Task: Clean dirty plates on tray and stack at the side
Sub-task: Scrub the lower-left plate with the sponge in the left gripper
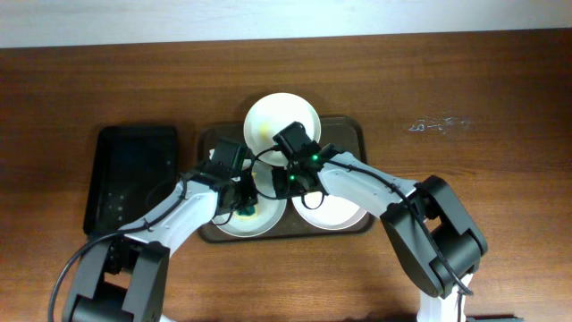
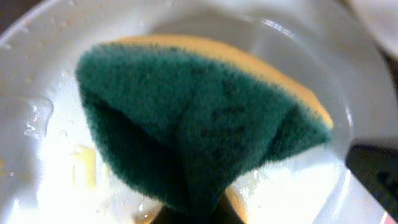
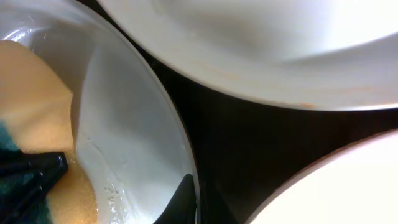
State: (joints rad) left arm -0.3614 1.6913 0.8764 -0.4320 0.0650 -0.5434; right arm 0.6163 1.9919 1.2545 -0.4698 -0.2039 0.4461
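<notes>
Three white plates lie on the brown tray (image 1: 354,126): one at the back (image 1: 281,118), one front right (image 1: 338,213), one front left (image 1: 270,213). My left gripper (image 1: 242,202) is shut on a green and yellow sponge (image 2: 199,124) and presses it on the wet, yellow-smeared front-left plate (image 2: 43,124). My right gripper (image 1: 289,184) sits at that plate's right rim. One of its fingers (image 3: 181,200) lies inside the rim (image 3: 124,106); the other finger is outside it. The sponge (image 3: 34,106) shows at the left of the right wrist view.
A smaller black tray (image 1: 132,177) lies left of the brown tray on the wooden table (image 1: 483,170). The back plate (image 3: 261,50) and the front-right plate (image 3: 354,186) lie close to my right gripper, with dark tray floor (image 3: 236,143) between them.
</notes>
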